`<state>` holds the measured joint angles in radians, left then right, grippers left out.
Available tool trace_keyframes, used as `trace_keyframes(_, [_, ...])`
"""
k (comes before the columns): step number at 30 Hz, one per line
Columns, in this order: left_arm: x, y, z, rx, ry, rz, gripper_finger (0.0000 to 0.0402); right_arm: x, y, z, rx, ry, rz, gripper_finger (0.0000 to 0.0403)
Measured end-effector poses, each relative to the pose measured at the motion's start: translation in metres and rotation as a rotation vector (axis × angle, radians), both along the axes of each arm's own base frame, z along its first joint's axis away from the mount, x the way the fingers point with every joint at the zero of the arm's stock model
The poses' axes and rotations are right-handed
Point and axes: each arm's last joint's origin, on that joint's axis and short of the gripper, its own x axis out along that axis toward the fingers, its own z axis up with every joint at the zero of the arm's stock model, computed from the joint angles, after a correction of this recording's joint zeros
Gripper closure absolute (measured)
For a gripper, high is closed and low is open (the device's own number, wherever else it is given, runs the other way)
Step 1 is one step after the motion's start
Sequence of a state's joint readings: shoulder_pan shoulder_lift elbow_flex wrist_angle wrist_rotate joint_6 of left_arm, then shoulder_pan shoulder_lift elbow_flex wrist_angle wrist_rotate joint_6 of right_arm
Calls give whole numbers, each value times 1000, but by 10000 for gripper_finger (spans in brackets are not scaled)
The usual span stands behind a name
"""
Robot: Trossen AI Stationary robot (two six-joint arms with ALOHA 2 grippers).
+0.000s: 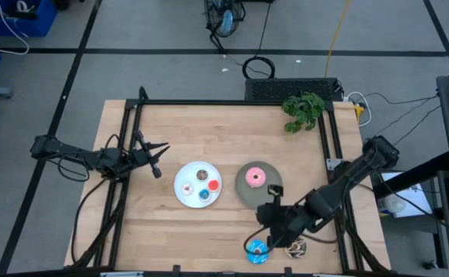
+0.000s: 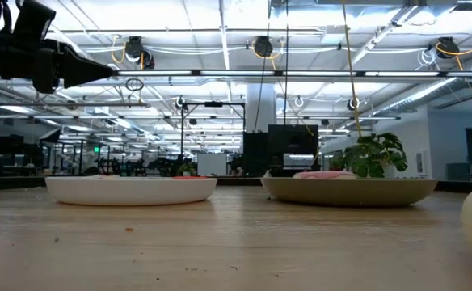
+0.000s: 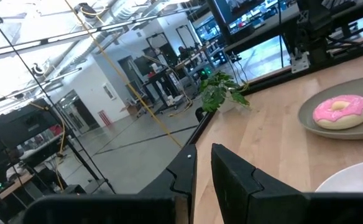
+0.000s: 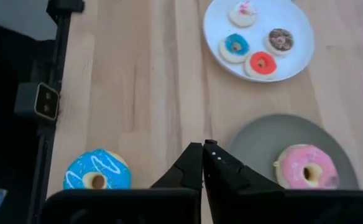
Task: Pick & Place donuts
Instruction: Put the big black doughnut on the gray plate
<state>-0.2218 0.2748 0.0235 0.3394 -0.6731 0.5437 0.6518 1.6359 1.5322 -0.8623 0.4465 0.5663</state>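
The right tool (image 1: 269, 219), fingers pressed together and empty, is moving high between the grey plate and the blue sprinkled donut (image 4: 97, 172), presumably for picking it next.

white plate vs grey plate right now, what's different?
The white plate carries four small donuts; the grey plate carries one larger pink donut. The white plate sits toward the left arm's side of the table; the grey plate sits toward the right arm's side, beside the right gripper. Both are round, lie flat on the wooden table, and neither is touched by a gripper.
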Motion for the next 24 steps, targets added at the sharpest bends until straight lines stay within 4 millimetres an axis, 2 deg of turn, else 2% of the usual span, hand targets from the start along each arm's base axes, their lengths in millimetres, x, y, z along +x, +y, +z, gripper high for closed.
trace_keyframes(7, [0,0,0,0,-1,0,346,8,11,-17,20,57,39,400])
trace_keyframes(24, [0,0,-1,-19,-3,0,346,8,11,-17,25,68,73,402])
